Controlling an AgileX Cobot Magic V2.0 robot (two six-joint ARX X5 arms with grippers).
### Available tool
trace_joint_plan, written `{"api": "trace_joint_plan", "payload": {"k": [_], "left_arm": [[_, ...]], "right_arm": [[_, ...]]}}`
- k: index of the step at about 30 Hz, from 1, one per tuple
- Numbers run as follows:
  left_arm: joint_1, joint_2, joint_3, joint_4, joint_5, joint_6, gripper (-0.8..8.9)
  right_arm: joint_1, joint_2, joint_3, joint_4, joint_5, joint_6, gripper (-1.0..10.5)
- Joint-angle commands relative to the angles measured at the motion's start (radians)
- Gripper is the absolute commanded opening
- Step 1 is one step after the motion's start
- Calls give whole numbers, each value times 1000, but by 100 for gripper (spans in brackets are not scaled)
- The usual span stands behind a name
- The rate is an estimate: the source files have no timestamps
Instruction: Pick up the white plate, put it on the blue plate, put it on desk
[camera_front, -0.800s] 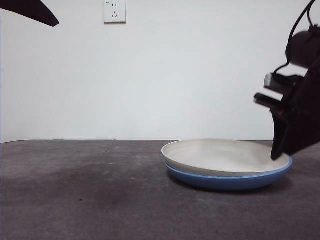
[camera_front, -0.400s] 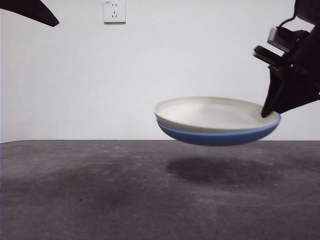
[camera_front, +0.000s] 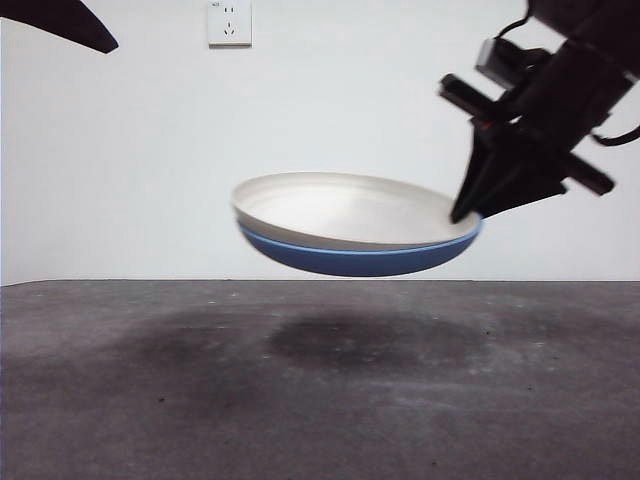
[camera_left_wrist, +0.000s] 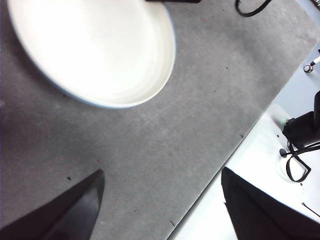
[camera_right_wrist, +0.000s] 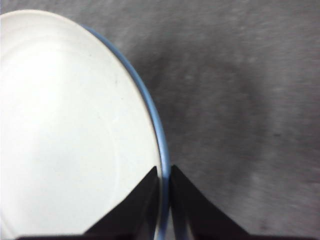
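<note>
The white plate (camera_front: 345, 208) lies nested in the blue plate (camera_front: 350, 260), and both hang tilted in the air above the desk (camera_front: 300, 400). My right gripper (camera_front: 468, 212) is shut on the right rim of the two stacked plates. In the right wrist view its jaws pinch the rims of the white plate (camera_right_wrist: 65, 135) and the blue plate (camera_right_wrist: 155, 125) at my right gripper (camera_right_wrist: 164, 176). The left wrist view shows the white plate (camera_left_wrist: 95, 47) from above. My left gripper (camera_left_wrist: 160, 200) is open and empty, high at the left, its tip (camera_front: 60, 22) at the top corner.
A wall socket (camera_front: 229, 22) is on the white wall behind. The plates' shadow (camera_front: 370, 340) falls on the desk. The desk's edge (camera_left_wrist: 235, 145) and cables on a white surface (camera_left_wrist: 297, 150) show in the left wrist view.
My right gripper has lifted the two stacked plates off the desk and carried them left and a little higher. The left arm has not moved.
</note>
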Motion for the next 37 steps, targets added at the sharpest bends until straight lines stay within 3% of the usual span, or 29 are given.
{"api": "trace_joint_plan", "payload": {"k": [1,8,19,29,33,37], "left_arm": [[-6,5,10,11,3,-3,372],[-6,5,10,11,3,-3,372],[-6,5,10,11,3,-3,372],[-6,5,10,10,3,-4,372],[-6,5,10,10,3,-5,372],[-6,5,10,9,3,-5,372]], "right_arm": [[34,50,21,38,14,63,10],[84,168,44,114,32,119,10],[104,332,125,112,60,120,11],[104,341,124,71,77,111,18],[104,341,124,52,85,112,194],[104,339,124,51,86,112,227]]}}
